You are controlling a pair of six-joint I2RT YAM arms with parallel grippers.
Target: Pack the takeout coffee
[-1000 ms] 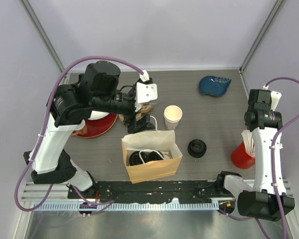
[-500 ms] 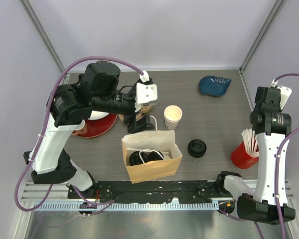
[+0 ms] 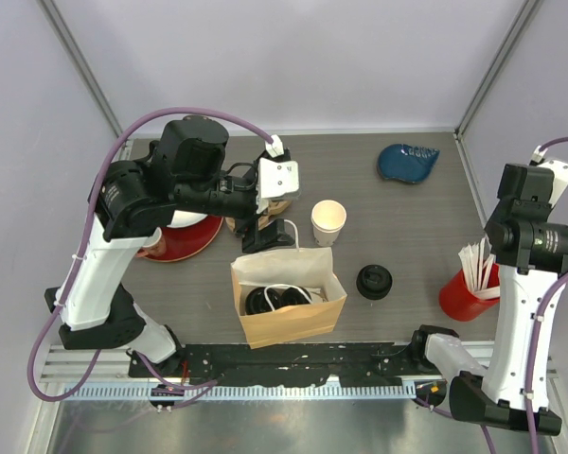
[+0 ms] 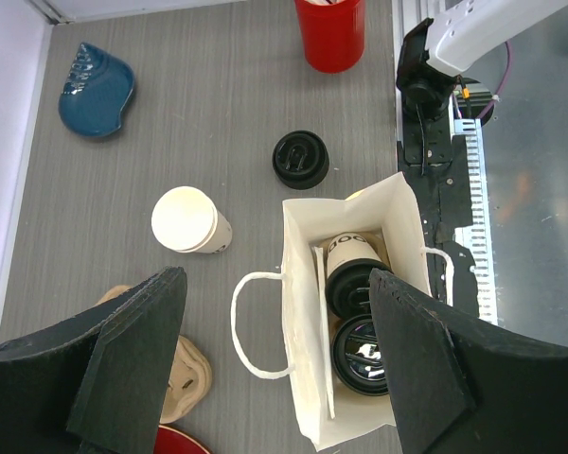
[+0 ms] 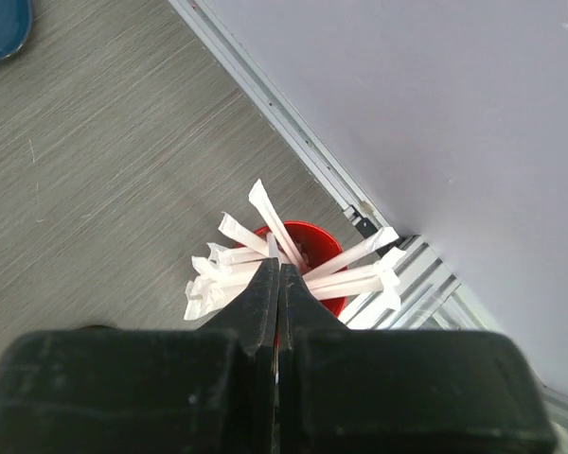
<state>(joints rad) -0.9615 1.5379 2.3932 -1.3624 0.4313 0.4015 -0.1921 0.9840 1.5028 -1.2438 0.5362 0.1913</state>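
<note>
Two white paper cups [image 4: 352, 270] with glossy black lids sit inside the paper bag [image 4: 398, 218] on the grey wood-grain desk [image 4: 218, 95]. The left claw [image 4: 275, 277] hangs above it, spread wide. A lidless cup [image 4: 185, 219] and a loose round lid [image 4: 300, 158] stand beyond. The right wrist view alone shows the right claw [image 5: 279, 270] pressed together over wrapped straws [image 5: 237, 265] in a red cup [image 5: 312, 241].

In the left wrist view the side of one of the two lidded cups [image 4: 353, 281] shows inside the paper bag, the bottom edge cuts off the red plate [image 4: 185, 443], the top edge the red cup [image 4: 331, 38].
</note>
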